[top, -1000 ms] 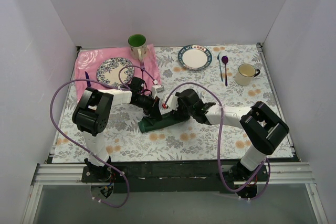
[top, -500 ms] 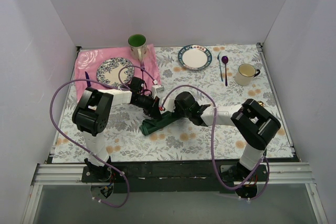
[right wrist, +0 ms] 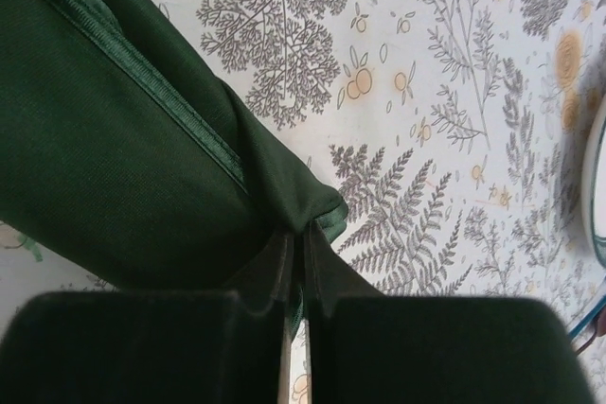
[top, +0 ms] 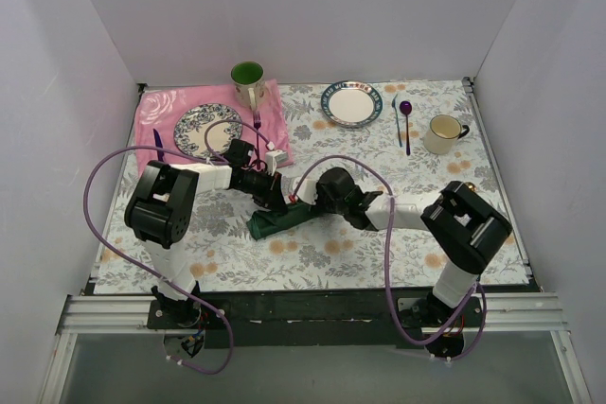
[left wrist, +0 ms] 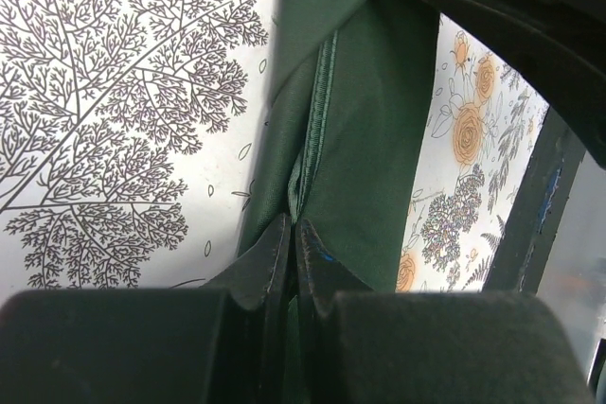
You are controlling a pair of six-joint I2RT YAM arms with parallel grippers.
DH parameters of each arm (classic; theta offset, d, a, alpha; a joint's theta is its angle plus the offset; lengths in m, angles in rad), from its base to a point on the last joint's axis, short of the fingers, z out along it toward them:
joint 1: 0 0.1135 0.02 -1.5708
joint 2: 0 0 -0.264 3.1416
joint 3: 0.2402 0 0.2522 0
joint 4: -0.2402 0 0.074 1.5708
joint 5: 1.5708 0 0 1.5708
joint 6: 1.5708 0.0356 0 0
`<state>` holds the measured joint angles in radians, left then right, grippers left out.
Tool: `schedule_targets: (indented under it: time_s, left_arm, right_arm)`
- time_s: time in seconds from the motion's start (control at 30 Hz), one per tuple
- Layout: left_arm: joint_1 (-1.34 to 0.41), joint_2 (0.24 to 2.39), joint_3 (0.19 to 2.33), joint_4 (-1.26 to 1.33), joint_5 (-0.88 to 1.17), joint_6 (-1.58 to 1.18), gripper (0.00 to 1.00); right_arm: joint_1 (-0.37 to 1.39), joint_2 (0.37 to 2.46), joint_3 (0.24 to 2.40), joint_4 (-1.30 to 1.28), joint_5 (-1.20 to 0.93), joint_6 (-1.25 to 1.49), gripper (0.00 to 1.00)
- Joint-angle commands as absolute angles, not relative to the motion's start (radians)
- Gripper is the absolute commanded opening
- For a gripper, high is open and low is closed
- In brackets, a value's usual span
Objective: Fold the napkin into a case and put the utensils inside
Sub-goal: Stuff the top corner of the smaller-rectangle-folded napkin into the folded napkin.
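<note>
The dark green napkin (top: 270, 222) lay as a folded strip at the middle of the floral table (top: 331, 253), running from 8 o'clock towards 2 o'clock. The left gripper (left wrist: 294, 234) was clenched on a hemmed fold of the cloth, and the right gripper (right wrist: 295, 238) pinched a corner likewise. Both stood close together over the strip's 2 o'clock half. A pink cloth (top: 161, 106) bearing a patterned plate (top: 194, 130) lay at 10 o'clock from the napkin.

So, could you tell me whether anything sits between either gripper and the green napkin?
Nothing visible does. The left gripper and the right gripper are each shut directly on a hemmed edge of the napkin.
</note>
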<state>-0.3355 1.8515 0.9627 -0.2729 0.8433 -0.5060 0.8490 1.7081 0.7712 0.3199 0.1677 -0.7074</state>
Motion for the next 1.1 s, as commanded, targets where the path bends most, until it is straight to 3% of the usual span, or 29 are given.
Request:
schedule_targets:
  time_s: [0.0,0.03,0.1,0.13,0.23,0.4,0.53,0.63,0.93,1.07]
  left_arm:
    - [-0.324,1.858,0.927,-0.322,0.722,-0.492,0.00]
    - [-0.324,1.856,0.925,-0.322,0.723,-0.489,0.00]
    - [-0.324,1.859,0.925,-0.321,0.726,-0.488,0.00]
    - [-0.324,1.864,0.927,-0.322,0.727,-0.486,0.00]
    - [-0.324,1.865,0.923,-0.321,0.729,-0.480,0.00]
    - [-0.324,1.870,0.920,-0.318,0.729,-0.472,0.00]
    - [-0.324,1.870,0.923,-0.319,0.730,-0.472,0.00]
    - [-0.324,1.871,0.927,-0.318,0.729,-0.472,0.00]
    - [-0.324,1.875,0.930,-0.318,0.735,-0.468,0.00]
    - [-0.324,1.876,0.930,-0.318,0.732,-0.466,0.00]
  right_arm:
    - [0.831,1.640,0.856,0.169,0.172,-0.624,0.21]
    - [0.831,1.631,0.874,0.119,0.161,-0.609,0.34]
    - [0.825,1.603,0.928,0.080,0.155,-0.548,0.47]
    - [0.822,1.595,0.946,0.045,0.156,-0.525,0.60]
    - [0.799,1.578,0.992,0.002,0.150,-0.457,0.77]
    - [0.776,1.586,0.970,0.023,0.140,-0.492,0.77]
    - [0.775,1.604,0.951,0.058,0.103,-0.532,0.60]
    - [0.776,1.617,0.945,0.064,0.077,-0.548,0.55]
    - [0.776,1.641,0.885,0.090,0.064,-0.581,0.66]
    - [0.778,1.658,0.874,0.129,0.084,-0.594,0.67]
